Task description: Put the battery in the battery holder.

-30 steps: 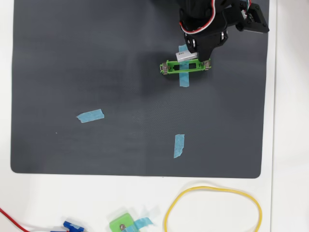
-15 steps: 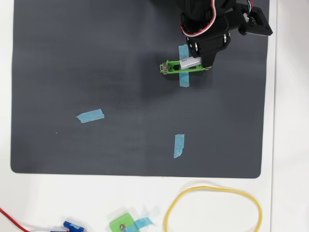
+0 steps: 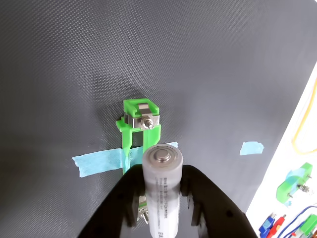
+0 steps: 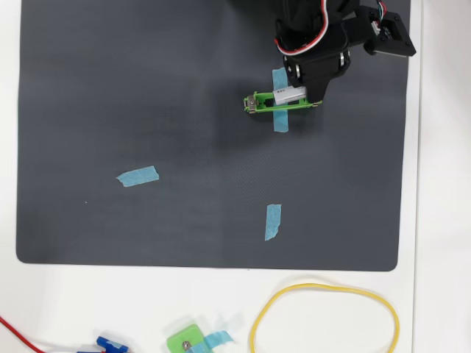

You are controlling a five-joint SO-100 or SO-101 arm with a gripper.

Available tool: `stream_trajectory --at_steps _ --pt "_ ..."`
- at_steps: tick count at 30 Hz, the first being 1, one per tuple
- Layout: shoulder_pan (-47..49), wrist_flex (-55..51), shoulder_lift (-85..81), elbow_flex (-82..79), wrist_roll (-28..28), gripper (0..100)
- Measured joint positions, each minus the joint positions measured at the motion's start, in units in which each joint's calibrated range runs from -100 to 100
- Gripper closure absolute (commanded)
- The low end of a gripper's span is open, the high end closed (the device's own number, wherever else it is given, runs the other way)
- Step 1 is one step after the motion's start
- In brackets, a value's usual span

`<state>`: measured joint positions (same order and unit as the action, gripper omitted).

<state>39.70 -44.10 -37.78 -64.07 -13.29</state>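
Compared with a second ago, the battery (image 4: 289,93) is shifted lower and a bit right, now lined up over the battery holder (image 4: 259,103) instead of sitting above it. In the overhead view, left to right: a loose tape strip (image 4: 137,176) is seen at mid left, another tape piece (image 4: 273,221) near the centre, then the green holder in the upper right, pinned by a blue tape (image 4: 280,118). The gripper (image 3: 161,206) is clamped on the battery, both black fingers (image 3: 205,198) pressed against its sides in the wrist view. The battery's nub end is pointed at the holder's far screw (image 3: 146,122).
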Motion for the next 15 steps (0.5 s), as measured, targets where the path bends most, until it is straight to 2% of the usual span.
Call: stream_trajectory --at_steps 15 --pt "-2.02 0.09 3.99 0.0 0.0 100"
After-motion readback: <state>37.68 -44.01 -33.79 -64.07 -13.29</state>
